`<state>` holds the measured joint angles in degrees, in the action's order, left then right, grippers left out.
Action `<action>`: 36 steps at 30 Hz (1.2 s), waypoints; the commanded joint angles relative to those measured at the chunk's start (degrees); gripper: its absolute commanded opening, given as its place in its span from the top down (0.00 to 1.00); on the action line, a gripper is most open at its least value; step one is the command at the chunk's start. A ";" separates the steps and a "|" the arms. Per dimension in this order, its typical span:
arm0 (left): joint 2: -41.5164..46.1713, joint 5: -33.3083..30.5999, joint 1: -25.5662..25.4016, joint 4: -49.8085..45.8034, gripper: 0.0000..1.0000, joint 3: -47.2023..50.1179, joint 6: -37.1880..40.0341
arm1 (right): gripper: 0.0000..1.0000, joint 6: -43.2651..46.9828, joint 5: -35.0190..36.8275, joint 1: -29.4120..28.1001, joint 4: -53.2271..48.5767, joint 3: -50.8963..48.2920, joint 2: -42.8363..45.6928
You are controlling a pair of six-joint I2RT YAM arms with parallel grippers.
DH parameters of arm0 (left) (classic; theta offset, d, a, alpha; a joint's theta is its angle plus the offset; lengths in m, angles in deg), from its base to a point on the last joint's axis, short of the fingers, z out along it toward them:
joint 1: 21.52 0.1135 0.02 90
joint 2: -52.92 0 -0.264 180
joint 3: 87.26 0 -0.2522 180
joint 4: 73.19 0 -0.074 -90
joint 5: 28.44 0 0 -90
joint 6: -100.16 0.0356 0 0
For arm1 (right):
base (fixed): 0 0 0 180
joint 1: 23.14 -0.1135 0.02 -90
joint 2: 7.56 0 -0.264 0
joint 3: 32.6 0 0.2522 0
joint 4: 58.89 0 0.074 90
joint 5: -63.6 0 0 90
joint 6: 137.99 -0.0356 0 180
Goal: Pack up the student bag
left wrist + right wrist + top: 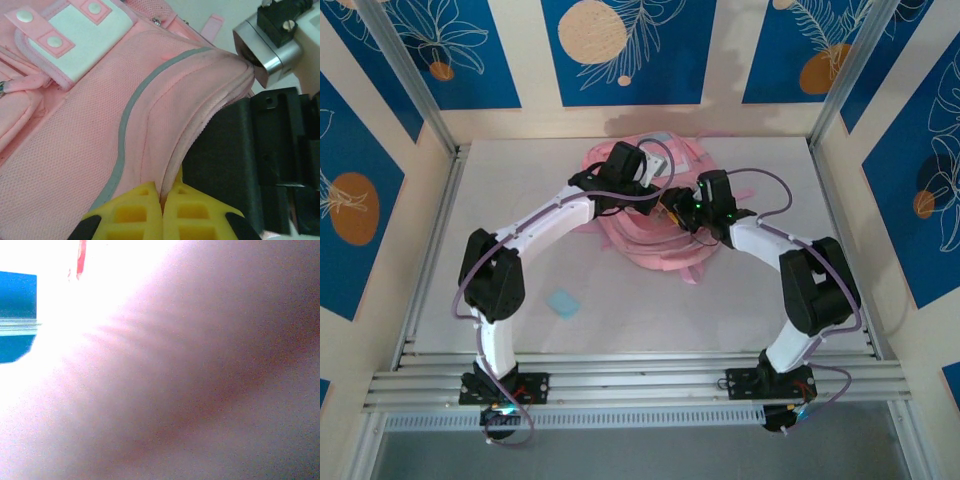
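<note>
Seemingly midway: the student bag (650, 245) lies upper centre on the surface (620, 325), left fingers (135, 212) pinching its opening rim. I cannot tell whether the right fingers (672, 210) are spread. A small blue item (563, 301) lies unpacked.

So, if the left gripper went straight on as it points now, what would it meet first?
The student bag: the left gripper is shut on a pink fabric edge of it, so more of that bag probably lies directly ahead.

The pink student bag (645, 245) (grey-blue trim, white patch) lies slumped near the middle of the bench's (620, 320) far edge.
</note>
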<state>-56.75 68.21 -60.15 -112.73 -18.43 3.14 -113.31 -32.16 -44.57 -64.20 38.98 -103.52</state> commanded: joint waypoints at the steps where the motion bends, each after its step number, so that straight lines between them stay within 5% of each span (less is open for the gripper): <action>1: 3.56 4.47 -0.30 3.45 1.00 -0.59 -1.65 | 0.66 0.65 1.27 -1.21 3.66 2.22 -4.20; 7: 4.86 3.65 -0.26 3.68 1.00 0.85 -1.94 | 0.67 0.65 -0.92 -1.55 7.02 6.12 -9.90; 13: 5.99 -1.49 0.34 4.13 1.00 3.73 -2.31 | 0.61 5.45 -1.47 -1.60 3.51 1.32 -1.45; 24: 15.04 -11.13 1.19 -2.40 0.00 12.67 -4.50 | 0.30 18.16 1.46 -4.64 -20.90 -7.36 17.08; 28: 20.36 -14.73 1.36 -8.12 0.00 18.91 -6.38 | 0.00 21.26 6.23 -6.66 -25.76 -8.40 20.12; 36: 30.62 -14.01 1.96 -17.56 0.00 36.10 -17.66 | 0.01 23.65 9.96 -10.29 -26.26 -6.62 17.97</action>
<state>-29.34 55.38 -58.71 -124.03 13.57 -8.23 -92.05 -24.93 -53.49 -89.01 31.33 -84.55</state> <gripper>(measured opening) 0.999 0.993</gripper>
